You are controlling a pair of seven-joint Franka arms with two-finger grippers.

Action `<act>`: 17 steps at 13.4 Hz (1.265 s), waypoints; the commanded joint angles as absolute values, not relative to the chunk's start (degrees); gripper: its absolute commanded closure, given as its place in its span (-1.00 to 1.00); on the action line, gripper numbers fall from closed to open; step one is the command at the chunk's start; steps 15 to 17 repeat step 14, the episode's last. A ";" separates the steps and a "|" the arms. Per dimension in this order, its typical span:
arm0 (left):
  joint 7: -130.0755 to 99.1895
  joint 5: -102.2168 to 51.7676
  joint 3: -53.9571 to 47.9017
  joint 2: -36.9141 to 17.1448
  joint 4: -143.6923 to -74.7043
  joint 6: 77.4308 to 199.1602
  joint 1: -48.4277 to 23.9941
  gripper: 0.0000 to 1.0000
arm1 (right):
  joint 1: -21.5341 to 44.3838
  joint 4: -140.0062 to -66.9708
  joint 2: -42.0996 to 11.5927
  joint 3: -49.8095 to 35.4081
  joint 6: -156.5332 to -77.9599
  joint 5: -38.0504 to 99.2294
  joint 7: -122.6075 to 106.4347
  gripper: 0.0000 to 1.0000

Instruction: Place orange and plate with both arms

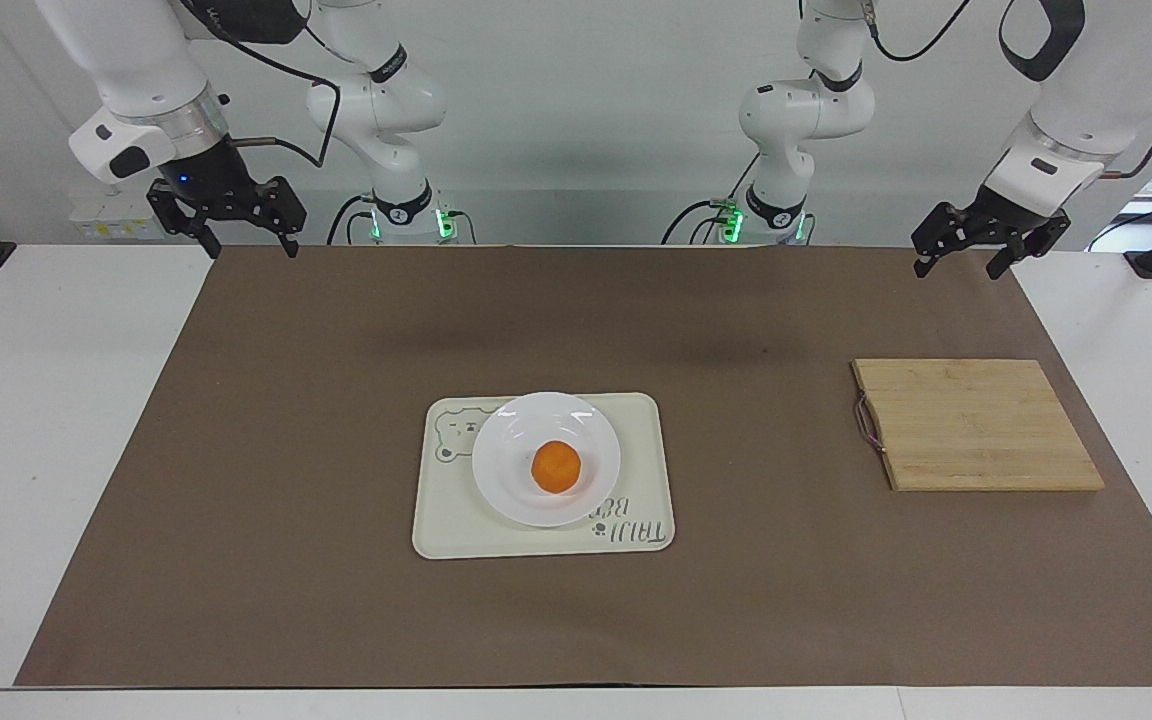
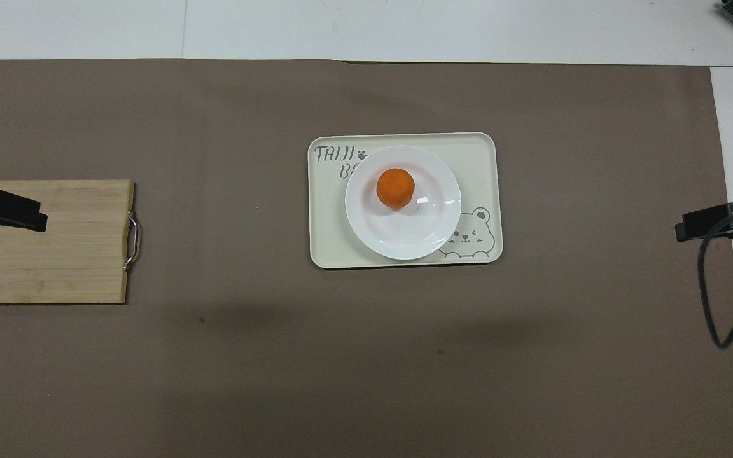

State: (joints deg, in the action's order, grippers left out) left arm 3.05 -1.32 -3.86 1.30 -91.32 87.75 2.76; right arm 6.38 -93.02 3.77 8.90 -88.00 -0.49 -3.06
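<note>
Judged done or nearly so, with orange (image 1: 556, 467) resting in plate (image 1: 546, 458) on tray (image 1: 542, 476) mid-table, nothing evidently left but waiting; left gripper (image 1: 964, 251) raised over the board (image 1: 976, 425), right gripper (image 1: 241, 230) over the mat's opposite side edge, fingers spread, empty, touching nothing.

A: so the orange (image 1: 556, 467) is bright orange on a plain glossy white plate (image 1: 505, 485), yeah?

B: yep, cream tray (image 1: 456, 525) under it with a grey bear drawing, pale wood cutting board (image 1: 976, 424), brown mat (image 1: 286, 420).
</note>
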 commanded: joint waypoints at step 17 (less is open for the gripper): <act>3.51 -0.53 -4.31 1.67 -90.79 86.57 3.34 -1.00 | 6.06 -92.64 3.96 8.61 -87.10 -1.76 -4.39 -1.00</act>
